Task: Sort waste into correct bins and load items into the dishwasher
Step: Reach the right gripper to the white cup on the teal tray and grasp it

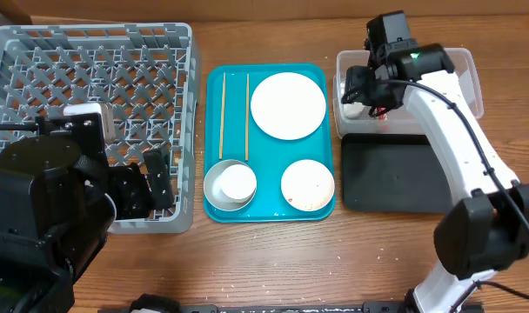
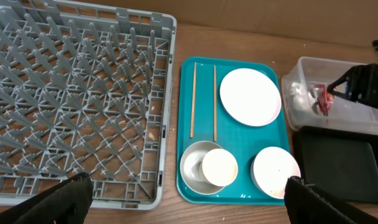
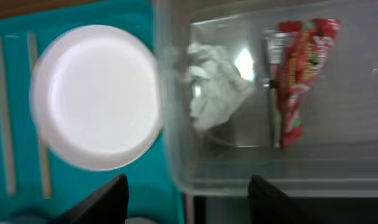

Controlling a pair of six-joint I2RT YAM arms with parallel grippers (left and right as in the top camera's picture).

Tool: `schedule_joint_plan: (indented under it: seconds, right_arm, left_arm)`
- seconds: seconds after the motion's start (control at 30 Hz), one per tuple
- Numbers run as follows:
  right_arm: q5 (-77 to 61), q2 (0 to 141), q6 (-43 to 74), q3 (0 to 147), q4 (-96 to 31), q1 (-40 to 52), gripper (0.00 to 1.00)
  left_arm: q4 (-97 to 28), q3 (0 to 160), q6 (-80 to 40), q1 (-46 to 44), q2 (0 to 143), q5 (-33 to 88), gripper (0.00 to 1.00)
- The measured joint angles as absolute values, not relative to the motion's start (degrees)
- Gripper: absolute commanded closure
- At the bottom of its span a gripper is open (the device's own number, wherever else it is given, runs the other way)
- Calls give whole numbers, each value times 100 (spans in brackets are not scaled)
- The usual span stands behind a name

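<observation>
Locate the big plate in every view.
Overhead: big plate at the upper right of the teal tray, just above picture centre.
Left wrist: plate right of centre, upper half.
Right wrist: plate in the left half.
Landmark: the clear tub lies just right of it everywhere.

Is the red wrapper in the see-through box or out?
In. The red wrapper lies inside the clear tub, beside the white tissue.

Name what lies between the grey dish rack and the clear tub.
The teal tray, carrying two chopsticks, a large plate, a small plate and a cup in a steel bowl; the overhead view shows it.
</observation>
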State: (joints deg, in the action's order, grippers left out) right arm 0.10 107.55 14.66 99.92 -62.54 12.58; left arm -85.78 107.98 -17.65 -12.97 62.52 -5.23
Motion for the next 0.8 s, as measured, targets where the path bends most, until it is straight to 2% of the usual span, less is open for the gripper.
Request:
schedule_joint_plan:
  seconds: [0.1,0.2,0.3,0.4,0.57,0.63,0.7,0.8]
  right_arm:
    - [-663,10082,1487,10092,-6532,1479,38]
    - [-1066,9277,1531,10304,-7096,2421,47]
    - [-1247,9133,1750,10158,-7155,3277,48]
    - [-1109,9467,2169,9467,-6692,4012,50]
    - [-786,10119,2727,8436,-5402,4539,48]
    - [-685,10280,2838,8246,-5120,4574,56]
    - [-609,10460,2917,8112,-4956,4578,71]
    - [-526,10702,2980,8044,-4882,4578,76]
  left_arm:
    - [-8573,10798,-1765,-1297,6252,-523,0]
    - [-8578,10798,-1765,-1297,6252,-523,0]
    - [-8576,10796,-1765,-1299,6252,-521,0]
    - [-8578,10796,-1765,-1297,6252,-523,0]
    - [-8578,10796,-1765,-1297,6252,-523,0]
    - [-8578,10796,-1765,-1297,6252,-523,0]
    - [-8578,10796,-1767,-1297,6252,-523,0]
    - [-8578,10796,-1767,-1297,6252,-523,0]
